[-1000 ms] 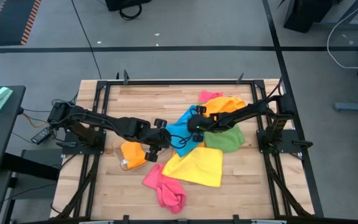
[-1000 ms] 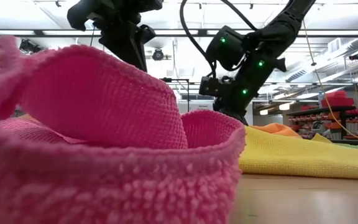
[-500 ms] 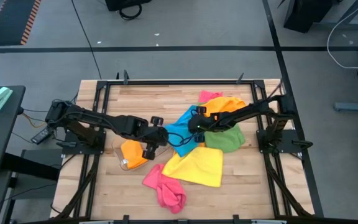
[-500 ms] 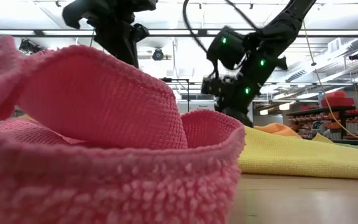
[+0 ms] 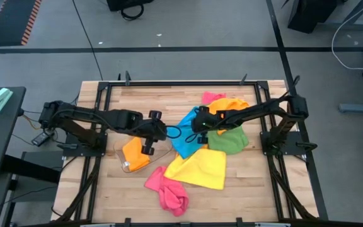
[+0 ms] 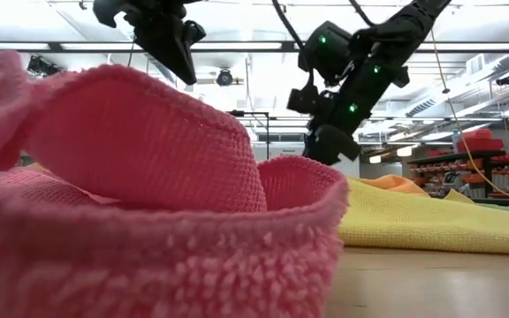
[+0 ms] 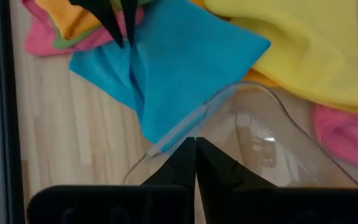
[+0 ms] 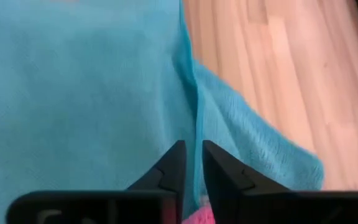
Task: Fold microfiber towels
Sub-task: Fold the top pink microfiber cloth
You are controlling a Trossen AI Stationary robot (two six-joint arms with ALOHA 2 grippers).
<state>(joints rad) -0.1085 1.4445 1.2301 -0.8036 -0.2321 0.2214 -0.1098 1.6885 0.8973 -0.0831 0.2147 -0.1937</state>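
Fingers on the right gripper [image 8: 189, 163] are slightly open above a raised fold of the blue towel [image 8: 79, 87], with a thin ridge of cloth running up between the two tips, but that one hasn't got a grip on it yet. From overhead the same gripper [image 5: 197, 128] sits over the blue towel [image 5: 184, 129] near the middle of the table [image 5: 137, 98], its arm reaching in from the right side. The left gripper [image 7: 196, 149] has its fingers pressed together with nothing between them, hovering just off the blue towel's edge [image 7: 179, 74] and over the rim of a clear plastic tray [image 7: 253, 124]. Overhead puts it [image 5: 158, 134] just left of the blue towel, above the tray [image 5: 120, 154], which has an orange towel [image 5: 134, 153] bunched up in it. Around the blue one: another orange towel [image 5: 229, 106] and a bit of pink behind it, a green towel [image 5: 227, 141] to its right, a yellow towel [image 5: 200, 168] spread out in front and overlapping its near corner, and a crumpled pink towel [image 5: 167, 192] near the front edge, which fills most of the low view [image 6: 131, 194].
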